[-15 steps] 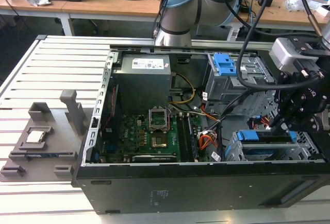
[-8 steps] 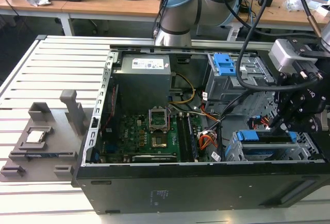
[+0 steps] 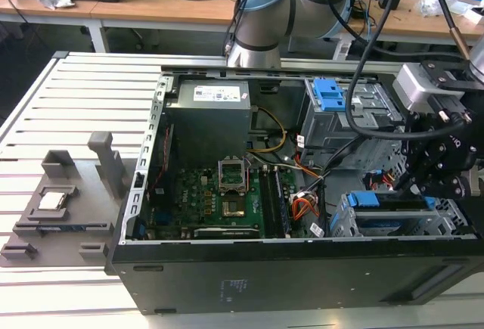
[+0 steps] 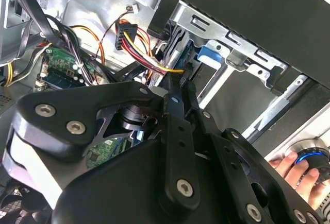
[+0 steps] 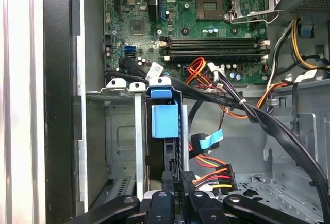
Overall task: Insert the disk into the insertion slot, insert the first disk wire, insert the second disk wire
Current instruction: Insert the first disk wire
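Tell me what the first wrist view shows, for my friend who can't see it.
The robot's black gripper is right at the disk, whose blue carrier sits in the grey metal insertion slot of an open computer. Red, yellow and black wires lie next to it, with a green motherboard farther off.

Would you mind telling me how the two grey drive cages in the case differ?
The taller cage stands apart from the gripper and bears a blue clip; the low cage lies by the gripper and holds the blue-framed disk. Both are grey sheet metal.
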`<move>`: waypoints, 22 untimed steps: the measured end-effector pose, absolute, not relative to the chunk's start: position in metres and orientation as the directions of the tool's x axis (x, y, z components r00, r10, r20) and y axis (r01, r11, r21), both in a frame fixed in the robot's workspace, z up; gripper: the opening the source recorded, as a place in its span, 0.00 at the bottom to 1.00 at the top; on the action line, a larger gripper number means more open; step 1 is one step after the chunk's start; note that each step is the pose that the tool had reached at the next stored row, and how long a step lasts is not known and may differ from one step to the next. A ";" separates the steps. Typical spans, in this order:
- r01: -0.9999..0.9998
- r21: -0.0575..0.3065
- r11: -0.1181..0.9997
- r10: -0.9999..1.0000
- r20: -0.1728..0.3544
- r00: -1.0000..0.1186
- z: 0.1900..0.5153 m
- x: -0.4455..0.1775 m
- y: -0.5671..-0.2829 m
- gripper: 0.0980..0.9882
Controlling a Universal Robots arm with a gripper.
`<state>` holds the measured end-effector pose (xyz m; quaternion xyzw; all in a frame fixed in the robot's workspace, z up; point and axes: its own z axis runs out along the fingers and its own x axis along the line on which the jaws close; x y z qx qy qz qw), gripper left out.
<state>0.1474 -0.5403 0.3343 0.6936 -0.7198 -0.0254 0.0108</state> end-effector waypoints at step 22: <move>-0.998 0.052 0.036 -0.999 -0.020 -0.038 0.366 0.147 -0.539 0.08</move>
